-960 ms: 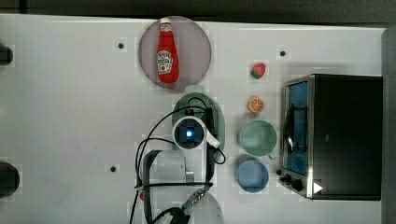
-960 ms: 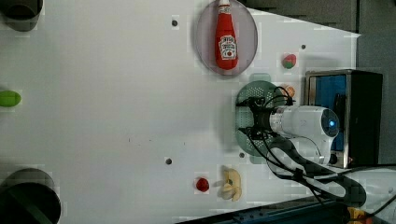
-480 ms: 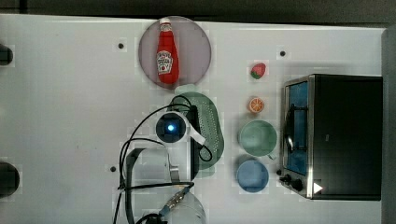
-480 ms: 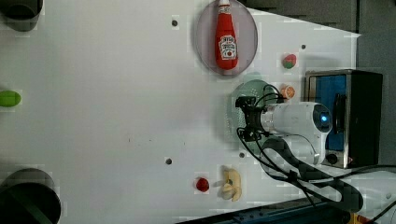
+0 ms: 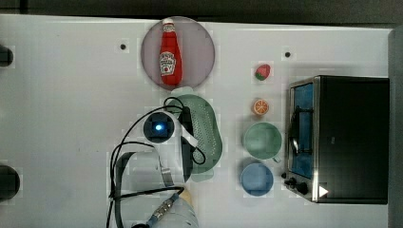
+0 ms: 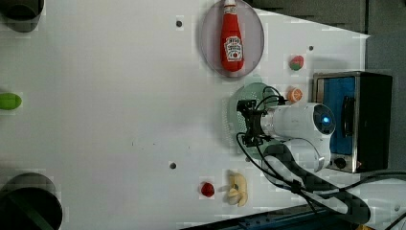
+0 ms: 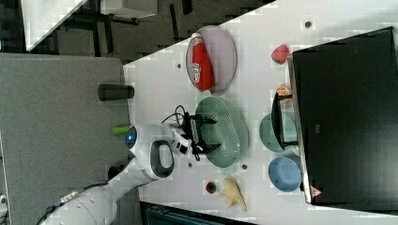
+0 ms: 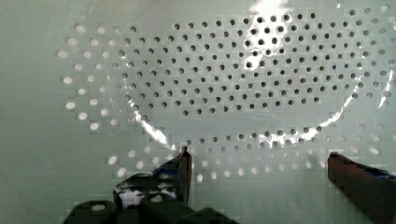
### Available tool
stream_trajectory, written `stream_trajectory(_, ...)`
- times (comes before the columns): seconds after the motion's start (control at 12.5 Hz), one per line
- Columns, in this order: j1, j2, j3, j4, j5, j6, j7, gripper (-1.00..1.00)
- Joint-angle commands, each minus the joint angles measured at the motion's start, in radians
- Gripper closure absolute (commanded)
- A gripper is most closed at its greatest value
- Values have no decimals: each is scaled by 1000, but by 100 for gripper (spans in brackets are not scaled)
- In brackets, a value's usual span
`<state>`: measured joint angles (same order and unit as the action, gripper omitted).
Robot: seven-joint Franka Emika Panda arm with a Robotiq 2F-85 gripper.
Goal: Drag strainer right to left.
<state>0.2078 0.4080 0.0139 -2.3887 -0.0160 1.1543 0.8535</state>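
Note:
The strainer (image 5: 206, 135) is a pale mint-green oval with many small holes. It lies on the white table (image 5: 71, 95) just below the round plate in the top view, and is also in the left view (image 6: 242, 96) and the right view (image 7: 225, 129). My gripper (image 5: 187, 137) reaches into it from the top view's left, with the arm tilted over the strainer's left rim. In the wrist view the gripper (image 8: 266, 172) is open: the two dark fingertips (image 8: 184, 161) stand wide apart over the perforated inside (image 8: 233, 84), with nothing between them.
A red ketchup bottle (image 5: 169, 54) lies on a round plate (image 5: 197, 45) close above the strainer. To the top view's right are a green bowl (image 5: 262, 140), a blue bowl (image 5: 256, 179), an orange (image 5: 260, 107), a strawberry (image 5: 263, 71) and a black toaster oven (image 5: 347, 137).
The arm's wrist has swung toward the top view's left and tilted, uncovering more of the strainer. The strainer seems to have shifted slightly the same way.

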Motion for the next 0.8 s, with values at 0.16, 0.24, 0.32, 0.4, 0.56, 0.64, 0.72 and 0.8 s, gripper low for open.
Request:
stream_trajectory(0.16,89,-13,8,12,11,-24,192,-100)
stream_trajectory(0.24,105,-13,11,21,11,-39,233,-100)
stream_trajectory(0.32,119,-13,16,31,11,-54,265,-100)
stream_trajectory(0.4,131,-12,23,41,11,-66,288,-100)
stream_trajectory(0.56,152,-9,36,66,12,-92,333,-100)
stream_trajectory(0.64,162,-7,43,78,12,-101,354,-100)
stream_trajectory(0.72,171,-3,50,90,14,-106,371,-100)
stream_trajectory(0.8,179,0,58,100,19,-114,386,-100)
